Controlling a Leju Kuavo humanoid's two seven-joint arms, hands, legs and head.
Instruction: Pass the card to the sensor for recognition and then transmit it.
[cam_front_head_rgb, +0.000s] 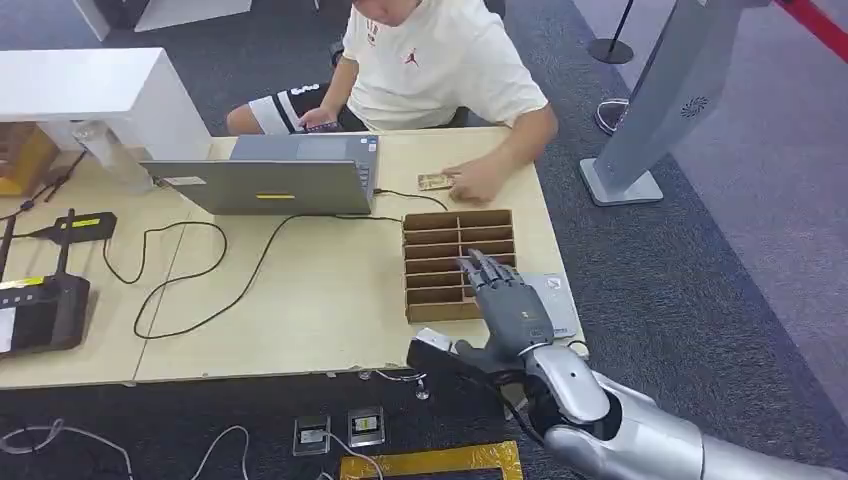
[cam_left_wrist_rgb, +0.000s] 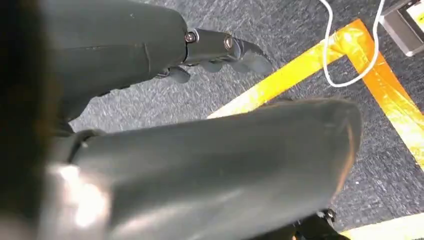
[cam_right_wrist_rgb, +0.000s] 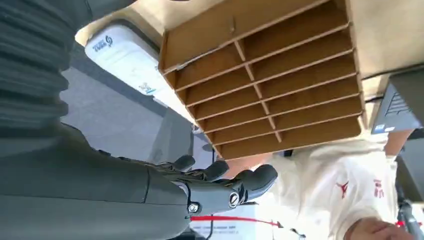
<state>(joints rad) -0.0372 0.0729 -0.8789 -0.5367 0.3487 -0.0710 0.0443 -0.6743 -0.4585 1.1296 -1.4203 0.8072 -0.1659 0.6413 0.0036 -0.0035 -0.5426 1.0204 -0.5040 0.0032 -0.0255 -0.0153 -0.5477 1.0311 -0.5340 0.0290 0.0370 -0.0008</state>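
1. Fingers of the right hand (cam_front_head_rgb: 507, 300) were stretched out straight and apart, holding nothing, as it hovered over the near right corner of the cardboard slot organizer (cam_front_head_rgb: 440, 262) on the table (cam_front_head_rgb: 300, 300).
2. Seen from the right wrist, that hand (cam_right_wrist_rgb: 220, 185) was just as bare, its dark fingertips spread in front of the organizer's (cam_right_wrist_rgb: 270, 90) compartments, which looked empty from there except for a card in the one nearest me on the right.
3. Just beside the hand, toward the table's right edge, lay a flat white device (cam_front_head_rgb: 553, 300), which I took to be the sensor, partly hidden under the palm.
4. Beyond the organizer, on its far side, a small card (cam_front_head_rgb: 433, 182) lay flat on the table, its long axis running left to right, touching or just beside the seated person's hand (cam_front_head_rgb: 480, 183).
5. So the card lay forward and slightly left of the right hand, with the whole organizer between them; the right arm was plainly the nearer one.
6. The left hand (cam_left_wrist_rgb: 220, 52) hung low over the carpet and yellow floor tape (cam_left_wrist_rgb: 300, 75), fingers loosely curled with nothing in them.
7. My guess was that the reach would have to go over the organizer, or the person would offer the card.
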